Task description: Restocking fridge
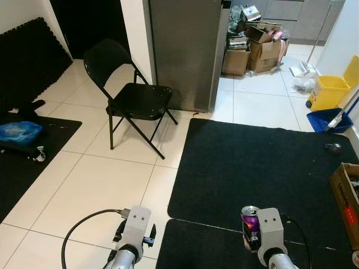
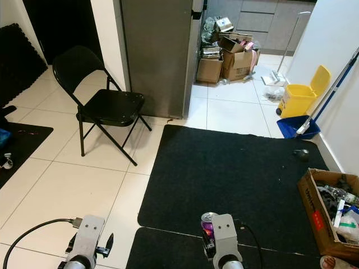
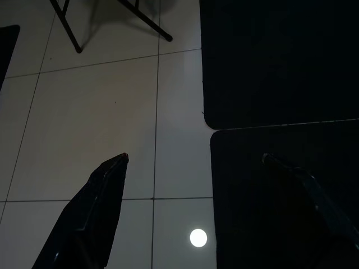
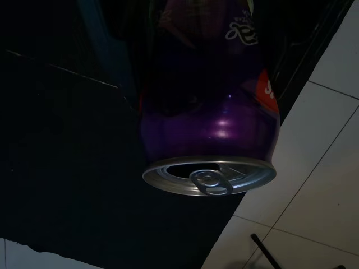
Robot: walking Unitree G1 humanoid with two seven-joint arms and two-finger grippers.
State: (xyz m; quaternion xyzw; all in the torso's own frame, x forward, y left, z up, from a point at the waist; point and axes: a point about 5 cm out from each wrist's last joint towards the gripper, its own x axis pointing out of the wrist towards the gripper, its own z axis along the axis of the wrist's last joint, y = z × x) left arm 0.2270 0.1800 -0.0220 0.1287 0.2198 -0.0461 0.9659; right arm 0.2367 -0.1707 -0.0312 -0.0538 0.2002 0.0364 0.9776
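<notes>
**Purple can upright in the right pincer, fridge straight ahead**

The white tiled floor (image 1: pixel 101 185) runs from the robot's feet to the back wall, with a large black mat (image 1: pixel 252 168) spread over its right half and a second black mat (image 1: pixel 207 246) butting against the near edge of the first. The seam between them lies just ahead of the arms. Open room stretches over the big mat up to the steel fridge (image 1: pixel 185 50), whose door is closed; its corner stands just beyond the mat's far edge.

A black folding chair (image 1: pixel 132 95) stands on the tiles just left of the fridge, narrowing the way on that side. Behind the fridge on the right, cardboard boxes (image 1: pixel 255 47) are piled up. A yellow bin (image 1: pixel 331 89) and a blue dustpan (image 1: pixel 328 119) sit near the right wall, and an open cardboard box (image 2: pixel 328 216) of clutter rests at the mat's right edge.

The right pincer (image 1: pixel 252 232) is closed around a purple can (image 1: pixel 249 224), held low over the near mat. The can's long axis stands upright, its silver top (image 4: pixel 208 175) with pull tab facing up.

The left pincer (image 3: pixel 193 162) hangs spread wide with nothing between its fingers (image 3: pixel 95 213), over the edge where tile meets mat.
</notes>
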